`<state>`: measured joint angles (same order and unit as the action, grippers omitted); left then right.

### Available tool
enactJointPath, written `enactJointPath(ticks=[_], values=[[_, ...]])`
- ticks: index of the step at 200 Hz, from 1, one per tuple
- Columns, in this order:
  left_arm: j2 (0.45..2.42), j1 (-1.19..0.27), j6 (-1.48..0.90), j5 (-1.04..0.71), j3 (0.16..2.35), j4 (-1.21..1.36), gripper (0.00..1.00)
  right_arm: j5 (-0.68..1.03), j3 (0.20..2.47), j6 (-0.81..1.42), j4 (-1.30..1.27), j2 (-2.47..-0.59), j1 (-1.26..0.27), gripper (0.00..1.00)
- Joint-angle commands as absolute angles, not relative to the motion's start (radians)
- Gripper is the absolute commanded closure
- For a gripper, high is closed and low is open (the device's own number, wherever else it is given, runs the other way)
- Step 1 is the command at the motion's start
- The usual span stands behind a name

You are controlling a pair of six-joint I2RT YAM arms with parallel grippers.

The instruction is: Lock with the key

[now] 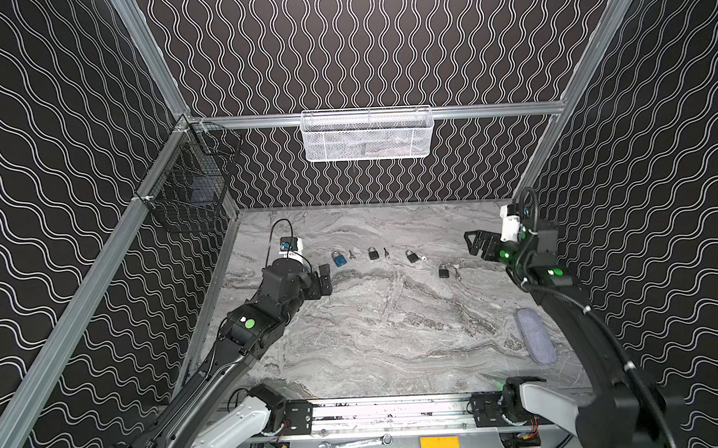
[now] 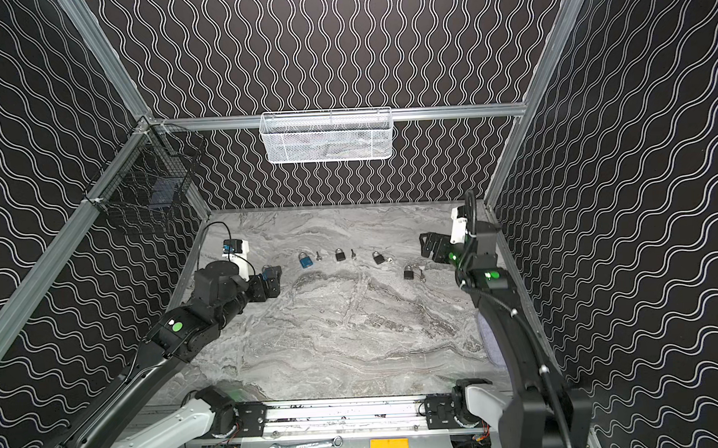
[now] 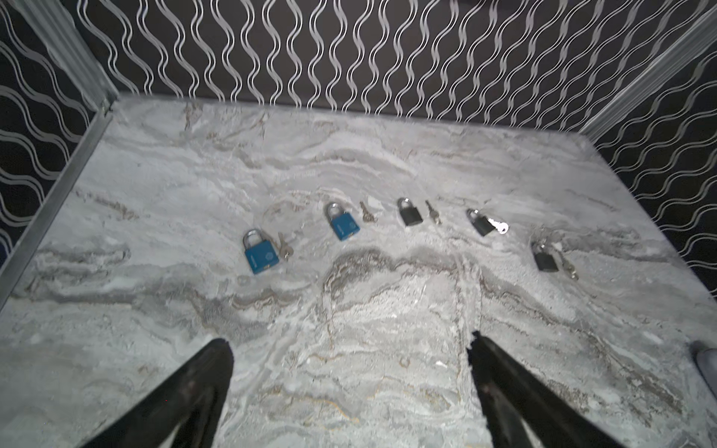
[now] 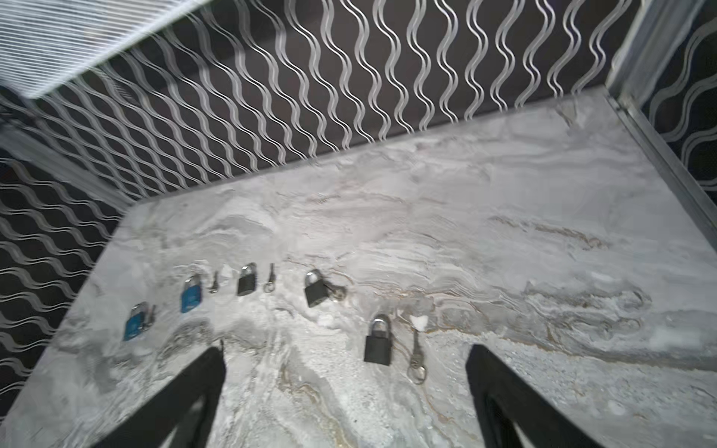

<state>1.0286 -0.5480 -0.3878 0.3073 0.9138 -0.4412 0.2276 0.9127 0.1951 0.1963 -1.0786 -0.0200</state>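
Wavy-striped black walls enclose a marble table. Above it the left gripper and right gripper hover at opposite sides, both with fingers spread wide and empty. Five padlocks lie in a row across the far half, two blue, three black, a key just beside each.
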Motion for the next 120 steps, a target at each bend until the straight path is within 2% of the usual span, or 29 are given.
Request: enactJointPath(ticks=[1, 41, 65, 94, 120], values=[[1.01, -0.546, -0.322, 0.288, 0.884, -0.293, 0.01, 0.233, 0.861, 0.205, 0.086, -0.988, -0.03, 0.01], [0.977, -0.547, -0.295, 0.452, 0.84, -0.241, 0.01, 0.006, 0.841, 0.369, 0.147, -0.901, -0.055, 0.01], [0.957, -0.546, -0.247, 0.56, 0.795, -0.199, 0.01, 0.087, 0.806, 0.345, 0.154, -0.871, -0.059, 0.01], [0.987, -0.546, -0.205, 0.698, 0.765, -0.191, 0.02, 0.134, 0.69, 0.295, 0.026, -0.809, -0.086, 0.01], [1.015, -0.548, -0.138, 0.758, 0.684, -0.077, 0.01, 0.051, 0.629, 0.284, -0.025, -0.778, -0.121, 0.01]])
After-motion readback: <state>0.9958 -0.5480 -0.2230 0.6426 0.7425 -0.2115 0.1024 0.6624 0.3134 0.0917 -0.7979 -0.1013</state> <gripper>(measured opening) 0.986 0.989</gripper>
